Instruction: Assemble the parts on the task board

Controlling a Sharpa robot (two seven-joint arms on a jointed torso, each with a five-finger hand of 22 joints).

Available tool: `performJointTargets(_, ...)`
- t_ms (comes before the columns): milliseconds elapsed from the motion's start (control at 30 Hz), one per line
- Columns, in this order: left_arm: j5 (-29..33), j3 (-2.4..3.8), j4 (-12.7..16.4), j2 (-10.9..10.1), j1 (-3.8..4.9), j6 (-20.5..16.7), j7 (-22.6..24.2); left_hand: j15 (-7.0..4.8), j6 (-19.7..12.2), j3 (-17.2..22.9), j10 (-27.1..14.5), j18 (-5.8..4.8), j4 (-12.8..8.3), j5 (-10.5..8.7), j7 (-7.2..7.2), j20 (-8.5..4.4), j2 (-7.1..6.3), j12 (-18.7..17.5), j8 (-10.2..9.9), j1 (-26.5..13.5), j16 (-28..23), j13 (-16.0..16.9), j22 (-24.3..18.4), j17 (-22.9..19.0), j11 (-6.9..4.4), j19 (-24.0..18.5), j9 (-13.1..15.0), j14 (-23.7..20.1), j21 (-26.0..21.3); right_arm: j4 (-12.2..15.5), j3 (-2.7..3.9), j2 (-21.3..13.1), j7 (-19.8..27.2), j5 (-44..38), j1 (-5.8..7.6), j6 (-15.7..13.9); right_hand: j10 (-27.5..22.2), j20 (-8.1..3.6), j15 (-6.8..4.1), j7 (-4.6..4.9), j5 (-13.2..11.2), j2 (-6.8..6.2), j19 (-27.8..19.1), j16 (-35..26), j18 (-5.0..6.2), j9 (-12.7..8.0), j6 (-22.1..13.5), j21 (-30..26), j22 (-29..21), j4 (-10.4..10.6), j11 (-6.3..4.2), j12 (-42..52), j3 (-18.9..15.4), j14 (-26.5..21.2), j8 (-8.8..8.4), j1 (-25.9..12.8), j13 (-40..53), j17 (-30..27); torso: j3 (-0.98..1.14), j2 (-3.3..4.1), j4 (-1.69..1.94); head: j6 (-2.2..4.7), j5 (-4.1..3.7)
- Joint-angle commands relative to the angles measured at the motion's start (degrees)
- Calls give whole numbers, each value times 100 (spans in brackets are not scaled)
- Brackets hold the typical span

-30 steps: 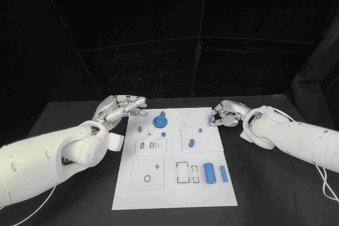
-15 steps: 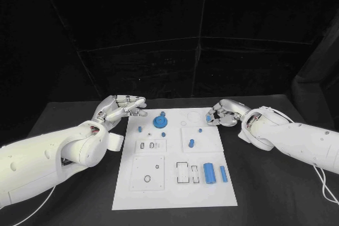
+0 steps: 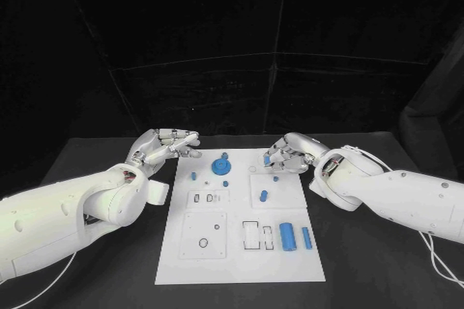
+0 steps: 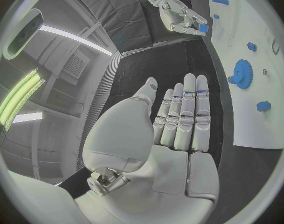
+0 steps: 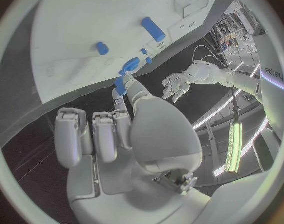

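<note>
The white task board [image 3: 242, 255] lies in the middle of the black table. My right hand [image 3: 290, 153] hovers over the board's far right part and pinches a small blue piece [image 3: 268, 159] between thumb and finger; the piece [image 5: 119, 84] shows at the fingertips in the right wrist view. A blue gear [image 3: 221, 166] stands on the board's far middle. My left hand [image 3: 164, 147] is raised beside the board's far left corner, its fingers [image 4: 186, 114] stretched out and apart, with nothing in it.
On the board lie small blue pegs [image 3: 192, 176] [image 3: 224, 183] [image 3: 275, 179], a short blue bar [image 3: 262, 196], a thick blue cylinder [image 3: 286, 235] and a thin blue rod [image 3: 306, 237]. Raised white blocks with slots [image 3: 204, 234] sit on its near half. Black table surrounds the board.
My right hand has moved left from the board's right edge to above its far right part, carrying the blue piece. The left hand has stayed put.
</note>
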Motion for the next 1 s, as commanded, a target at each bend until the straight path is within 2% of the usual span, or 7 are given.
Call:
performJointTargets(33,-3,5,-36,33,22,55,25,3,43,11,22,80,-36,20,6,31,30,-26,-29,11,-40,9,-5,9,16,26,-8,-43,-37,71,1,227,-529,-472,17,-106,151,-52,-40,-142,-15,17,167,10,-37,22,209,15,662,55,-29,11,97,508,53,-59,868,1171,-36,-33,30,-44,61)
performJointTargets(167,30,5,-78,66,43,48,28,3,46,12,25,80,-39,20,4,31,32,-26,-29,12,-41,9,-6,11,15,27,-8,-42,-38,76,-4,566,-679,-729,17,-94,153,-53,-41,-143,-14,18,168,9,-37,22,213,16,663,56,-30,13,101,508,54,-64,870,1170,-50,-40,46,-83,96)
performJointTargets(267,49,5,-108,94,63,45,29,3,46,12,25,80,-39,20,4,31,32,-26,-29,12,-41,9,-6,11,15,27,-8,-42,-38,22,-9,825,-793,-829,2,-69,156,-55,-45,-150,-2,26,168,4,-37,22,222,15,663,58,-35,16,124,506,56,-76,873,1160,-65,-44,63,-132,78)
performJointTargets(500,63,5,-134,136,98,50,28,3,46,12,25,80,-39,20,4,31,32,-26,-29,12,-41,9,-6,11,15,27,-8,-42,-38,-97,-33,1257,-961,-1005,-99,156,145,-58,-44,-136,3,-25,167,-9,-36,8,188,12,657,60,-30,-3,147,500,29,-136,860,1135,-52,-39,41,-169,168)
performJointTargets(567,64,5,-142,146,104,51,28,3,46,12,25,80,-39,20,4,31,32,-26,-29,12,-41,9,-6,11,15,27,-8,-42,-38,-98,-68,1328,-990,-1064,-132,208,143,-58,-42,-132,-9,-47,166,-13,-36,5,182,11,656,67,-26,-8,148,499,23,-165,857,1129,-48,-42,39,-181,192)
performJointTargets(733,65,5,-153,163,112,54,29,1,53,15,34,80,-46,20,0,30,38,-27,-28,17,-43,11,-8,17,12,30,-6,-39,-39,-99,-156,1461,-999,-1169,-198,214,143,-57,-40,-130,-11,-61,165,-13,-35,3,180,10,653,74,-23,-8,150,499,19,-188,858,1129,-44,-33,38,-180,220)
performJointTargets(1000,65,5,-159,171,117,63,26,1,54,15,36,81,-48,20,1,29,38,-27,-29,17,-44,11,-8,19,12,31,-6,-39,-40,-141,-190,1575,-1033,-1283,-292,275,140,-55,-37,-129,-3,-86,166,-16,-35,1,183,9,653,88,-22,-12,152,498,17,-231,856,1123,-42,-36,44,-207,240)
